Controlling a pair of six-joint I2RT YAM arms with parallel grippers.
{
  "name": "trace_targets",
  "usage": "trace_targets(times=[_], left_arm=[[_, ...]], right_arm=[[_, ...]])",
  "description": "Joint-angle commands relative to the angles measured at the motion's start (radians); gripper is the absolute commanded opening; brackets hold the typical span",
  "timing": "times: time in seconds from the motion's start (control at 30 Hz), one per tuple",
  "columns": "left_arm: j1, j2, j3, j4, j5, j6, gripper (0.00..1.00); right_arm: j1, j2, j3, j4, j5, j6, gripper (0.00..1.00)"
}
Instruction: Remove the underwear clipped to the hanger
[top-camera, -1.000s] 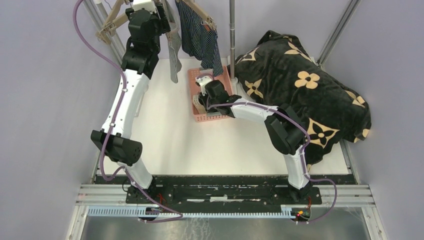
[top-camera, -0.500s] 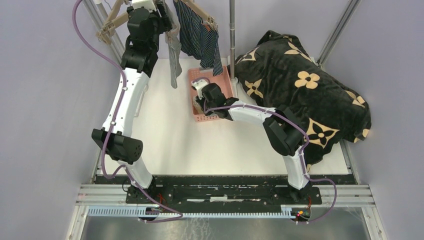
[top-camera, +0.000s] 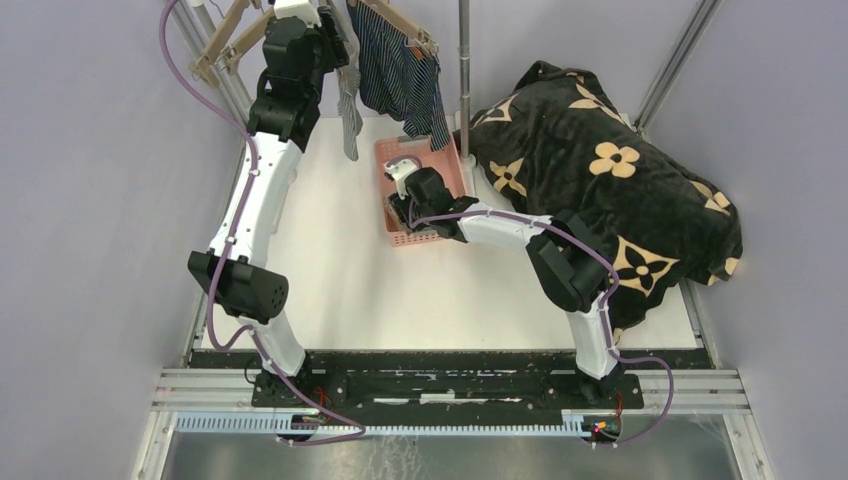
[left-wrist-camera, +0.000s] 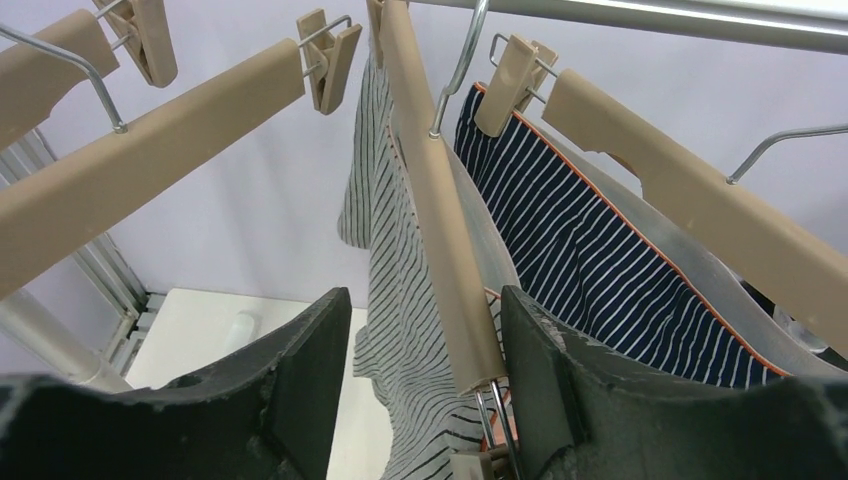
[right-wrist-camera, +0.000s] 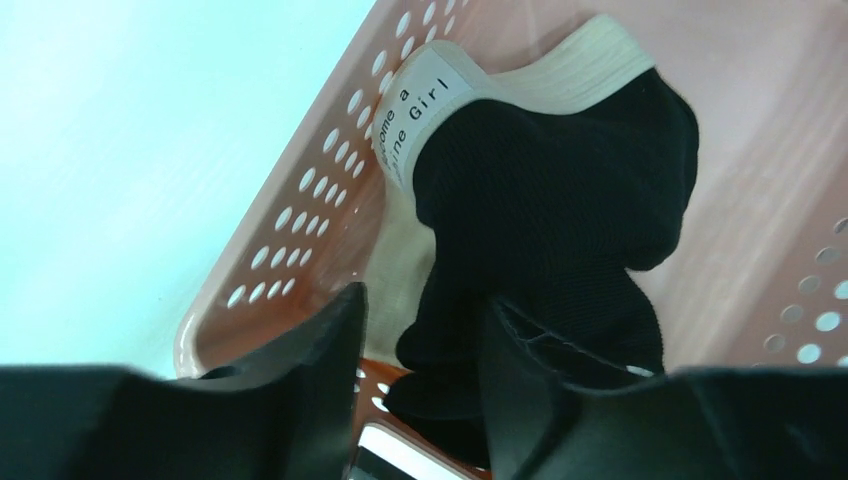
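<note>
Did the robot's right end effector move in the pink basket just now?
Yes, a little: the right end effector slid toward the pink basket's near-left side, away from the pole.

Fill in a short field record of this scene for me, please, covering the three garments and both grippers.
grey-and-white striped cloth underwear: hanging from tan wooden hanger
navy white-striped cloth underwear: clipped to a neighbouring hanger
plain black cloth underwear: lying in pink perforated plastic basket
left gripper: open, fingers either side of the tan hanger's bar
right gripper: in the basket, straddling the black underwear; grip unclear
</note>
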Motion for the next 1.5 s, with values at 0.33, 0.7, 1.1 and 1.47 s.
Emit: trace_targets(times=[0.33,0.7,1.1,1.47], left_arm=[[0.016,0.042,0.088,0.044,0.009,-0.048,0.34],[0.018,0.017,0.053,0.100,0.046,-0.040,0.03],[0.026,-0.146,-0.160,0.377,0.104,-0.037,0.03],[0.030,-0.243,-0.265,0.460,0.087,-0.015,0.03]], right_arm=[[0.007,-0.101,-0.053,0.040,0.039,-0.011,0.86],[0.007,-0.146,-0.122,0.096,0.070,-0.013,1.00],[0.007,-0.187,-0.199,0.159,0.096,-0.018,1.00],[0.009,-0.203,-0.257,0.192,0.084,0.003,1.00]])
